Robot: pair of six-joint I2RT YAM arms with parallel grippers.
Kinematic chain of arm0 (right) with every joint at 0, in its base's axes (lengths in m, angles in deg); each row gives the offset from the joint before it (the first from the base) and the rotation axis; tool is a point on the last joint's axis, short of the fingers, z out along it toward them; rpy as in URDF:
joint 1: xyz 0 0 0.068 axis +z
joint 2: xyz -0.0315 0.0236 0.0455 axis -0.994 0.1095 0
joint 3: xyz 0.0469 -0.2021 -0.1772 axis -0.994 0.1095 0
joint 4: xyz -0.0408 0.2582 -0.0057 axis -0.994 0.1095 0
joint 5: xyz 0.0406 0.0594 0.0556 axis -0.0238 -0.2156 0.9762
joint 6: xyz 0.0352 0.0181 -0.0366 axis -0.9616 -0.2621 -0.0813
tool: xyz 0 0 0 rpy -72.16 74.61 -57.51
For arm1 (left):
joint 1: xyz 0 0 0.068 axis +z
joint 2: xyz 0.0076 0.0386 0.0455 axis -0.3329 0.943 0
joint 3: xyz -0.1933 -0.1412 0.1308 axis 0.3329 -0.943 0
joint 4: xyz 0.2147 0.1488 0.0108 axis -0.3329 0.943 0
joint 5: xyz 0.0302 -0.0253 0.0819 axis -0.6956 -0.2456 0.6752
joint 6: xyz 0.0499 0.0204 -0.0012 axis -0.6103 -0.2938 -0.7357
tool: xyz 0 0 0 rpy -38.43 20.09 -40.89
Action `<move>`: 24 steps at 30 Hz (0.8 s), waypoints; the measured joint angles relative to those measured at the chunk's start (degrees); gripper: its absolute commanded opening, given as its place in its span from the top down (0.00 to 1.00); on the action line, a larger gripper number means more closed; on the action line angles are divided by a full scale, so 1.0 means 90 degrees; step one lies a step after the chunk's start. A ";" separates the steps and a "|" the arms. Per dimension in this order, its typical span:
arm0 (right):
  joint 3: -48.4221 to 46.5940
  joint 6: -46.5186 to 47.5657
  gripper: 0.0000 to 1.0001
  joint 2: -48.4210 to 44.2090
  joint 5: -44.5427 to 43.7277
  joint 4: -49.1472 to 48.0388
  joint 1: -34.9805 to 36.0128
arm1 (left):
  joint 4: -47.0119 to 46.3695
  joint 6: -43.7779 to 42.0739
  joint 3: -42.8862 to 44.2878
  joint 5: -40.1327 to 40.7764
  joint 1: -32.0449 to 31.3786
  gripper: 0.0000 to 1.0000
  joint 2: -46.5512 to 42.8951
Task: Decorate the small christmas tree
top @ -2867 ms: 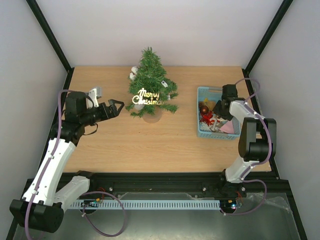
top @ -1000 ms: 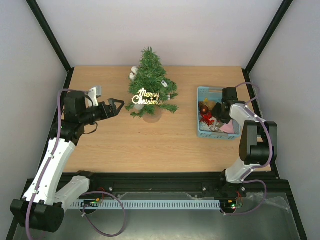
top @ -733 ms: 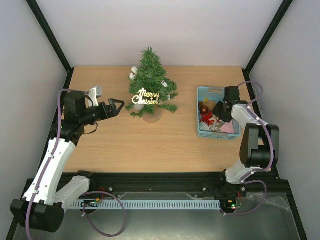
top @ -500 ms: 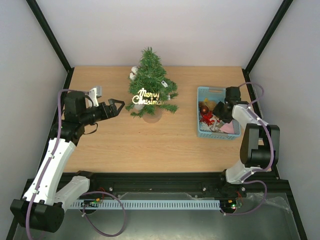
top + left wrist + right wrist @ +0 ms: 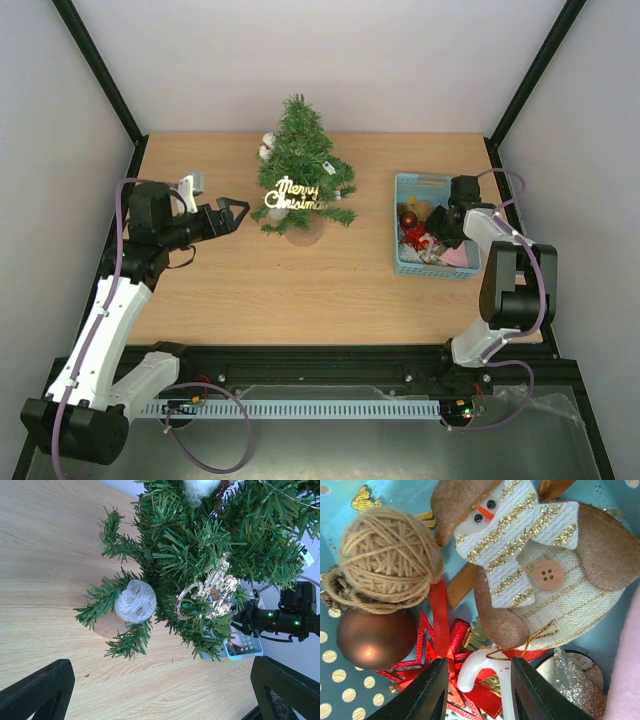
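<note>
The small christmas tree (image 5: 300, 165) stands at the back middle of the table and carries a gold "Merry Christmas" sign (image 5: 292, 193) and a white fluffy ball (image 5: 135, 600). My left gripper (image 5: 232, 213) hangs wide open just left of the tree (image 5: 200, 545), with nothing between its fingers. My right gripper (image 5: 478, 680) reaches down into the light-blue basket (image 5: 405, 262). Its jaws are partly open on either side of a white candy cane (image 5: 485, 667). A small gap shows at the left finger.
Packed round the cane in the basket are a fabric snowman (image 5: 540, 575), a tan yarn ball (image 5: 387, 562), a brown bauble (image 5: 372, 640), a red star with ribbon (image 5: 427, 672) and a silver glitter piece (image 5: 570, 680). Black frame posts stand at the table's back corners.
The right wrist has shifted slightly over the basket. The left arm, the tree and the basket have stayed put.
</note>
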 measured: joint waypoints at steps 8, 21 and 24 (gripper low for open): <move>0.0010 0.0002 0.74 0.0168 0.0000 -0.0007 -0.0107 | -0.0041 -0.0002 0.0000 -0.0010 0.0032 0.01 0.0019; -0.0005 0.0019 0.80 0.0192 -0.0002 -0.0010 -0.0299 | -0.0090 0.0000 -0.0007 -0.0097 0.0053 0.01 0.0056; -0.0056 0.0029 0.81 0.0211 -0.0002 -0.0015 -0.0321 | -0.0107 0.0000 -0.0017 -0.0107 0.0053 0.01 0.0058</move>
